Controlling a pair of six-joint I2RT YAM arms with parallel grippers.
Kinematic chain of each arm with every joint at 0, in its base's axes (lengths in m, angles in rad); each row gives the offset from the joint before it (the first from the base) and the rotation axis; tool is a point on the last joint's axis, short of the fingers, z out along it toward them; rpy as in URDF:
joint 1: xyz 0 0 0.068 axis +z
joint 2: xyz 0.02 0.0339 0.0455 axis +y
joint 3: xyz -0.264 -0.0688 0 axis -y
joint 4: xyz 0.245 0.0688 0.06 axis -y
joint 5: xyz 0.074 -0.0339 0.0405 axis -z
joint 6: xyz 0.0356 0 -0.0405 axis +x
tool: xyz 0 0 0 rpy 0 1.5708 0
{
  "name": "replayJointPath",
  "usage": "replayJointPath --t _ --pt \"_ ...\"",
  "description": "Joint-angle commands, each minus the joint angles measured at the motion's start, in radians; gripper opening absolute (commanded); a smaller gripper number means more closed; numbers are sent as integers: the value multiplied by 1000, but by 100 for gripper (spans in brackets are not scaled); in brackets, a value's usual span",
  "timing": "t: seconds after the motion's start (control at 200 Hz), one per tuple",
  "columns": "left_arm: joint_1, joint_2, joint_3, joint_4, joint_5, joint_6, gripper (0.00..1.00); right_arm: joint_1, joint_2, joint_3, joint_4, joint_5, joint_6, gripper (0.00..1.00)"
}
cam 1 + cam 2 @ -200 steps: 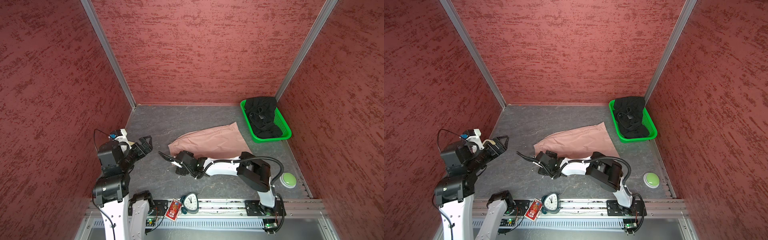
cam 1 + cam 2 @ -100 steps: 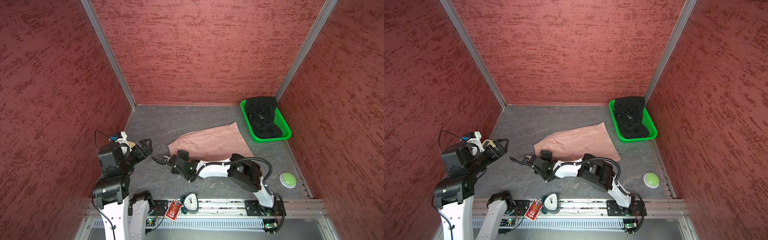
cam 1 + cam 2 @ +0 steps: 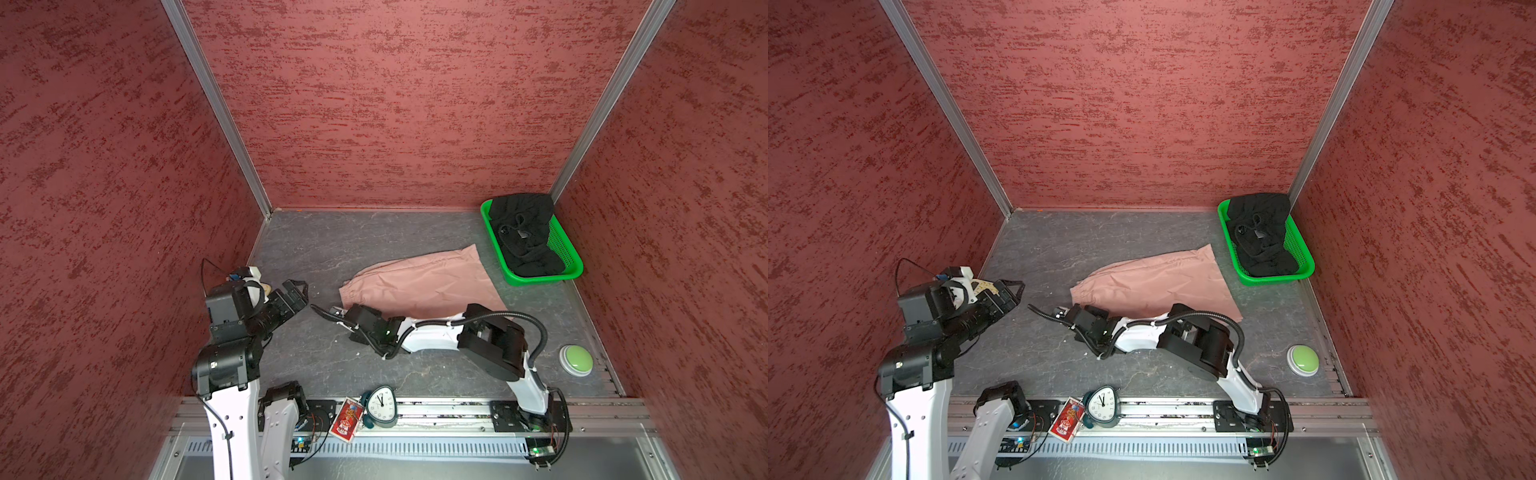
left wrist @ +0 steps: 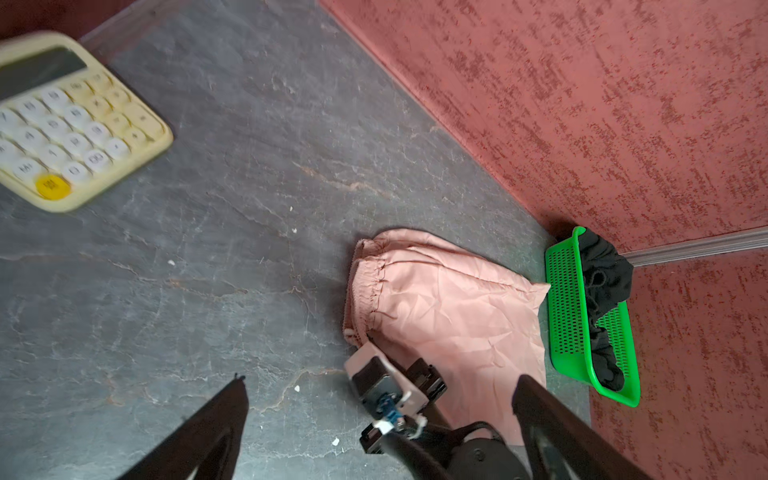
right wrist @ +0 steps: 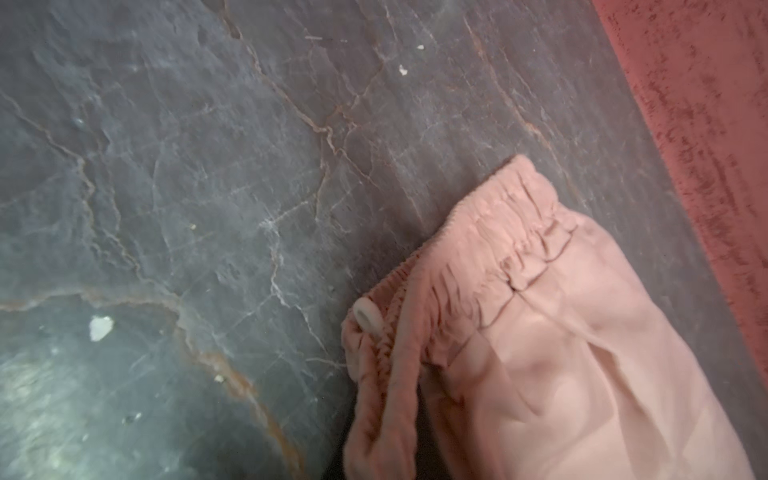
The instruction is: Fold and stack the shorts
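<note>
The pink shorts (image 3: 419, 286) (image 3: 1150, 286) lie flat mid-table, gathered waistband (image 4: 365, 286) to the left. My right gripper (image 3: 353, 305) (image 3: 1077, 309) sits low at the waistband's near corner. It is shut on the pink cloth, which bunches up over the jaws (image 5: 386, 449) in the right wrist view and hides the fingers. The black shorts (image 3: 523, 232) (image 3: 1260, 232) lie crumpled in the green basket (image 3: 540, 278) at the back right. My left gripper (image 3: 297, 291) (image 4: 381, 380) hangs open and empty above the table, left of the pink shorts.
A cream calculator (image 4: 70, 124) lies by the left wall, near the left arm. A green push button (image 3: 575, 359) sits at the front right. A small clock (image 3: 380, 405) and a red card (image 3: 347, 422) rest on the front rail. Red walls close three sides.
My right gripper has barely moved at the waistband corner of the pink shorts and gone from open to shut on the cloth. The left arm has shifted only slightly.
</note>
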Motion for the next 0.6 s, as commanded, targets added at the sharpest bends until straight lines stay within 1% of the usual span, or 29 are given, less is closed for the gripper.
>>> replayJointPath --t 0.0,0.07,0.19,0.21,0.306,0.351,0.386,0.436,0.596 --pt "17 20 -38 70 61 -58 99 -35 -80 -71 128 -160 108 0" --pt "28 25 -69 106 91 -89 99 -52 -96 -109 176 -213 142 0" --pt "54 31 -138 160 144 -139 99 -71 -100 -135 217 -252 168 0" --pt "55 35 -162 180 162 -158 99 -72 -100 -138 222 -259 170 0" --pt "51 55 -322 336 317 -280 99 -84 -108 -153 250 -287 176 0" --pt "40 57 -408 422 348 -342 99 -88 -111 -153 252 -299 175 0" --pt "20 55 -460 465 339 -373 99 -90 -114 -156 256 -302 176 0" --pt "-23 49 -506 489 294 -401 99 -93 -117 -160 263 -308 176 0" --pt "-196 57 -583 603 137 -510 99 -100 -126 -174 288 -334 180 0"
